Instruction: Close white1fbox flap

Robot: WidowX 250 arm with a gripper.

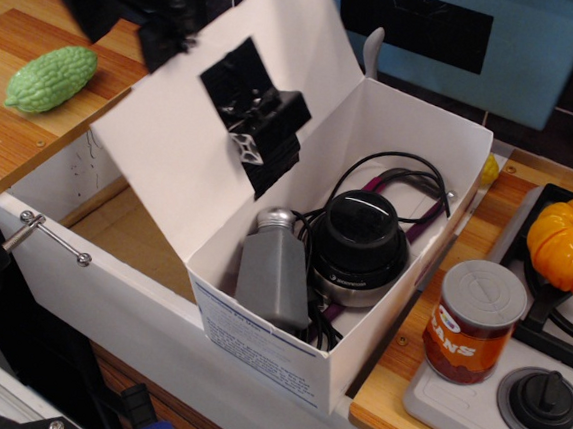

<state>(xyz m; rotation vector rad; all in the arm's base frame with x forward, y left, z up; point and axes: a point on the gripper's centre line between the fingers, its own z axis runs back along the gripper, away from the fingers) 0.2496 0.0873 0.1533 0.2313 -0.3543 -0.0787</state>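
The white1fbox (284, 360) stands open in the white basin, label facing front. Its flap (188, 136) slants up-left, a black taped block on its inner face.

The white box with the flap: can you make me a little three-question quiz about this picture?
1. True or false: the flap of the white box is already shut flat.
2. What black thing is stuck on the flap's inner face?
   A. a taped block  B. a sock  C. a spoon
3. Fill in: the green bumpy thing lies on the wooden ____.

Key
1. False; it stands raised, the box open.
2. A
3. counter
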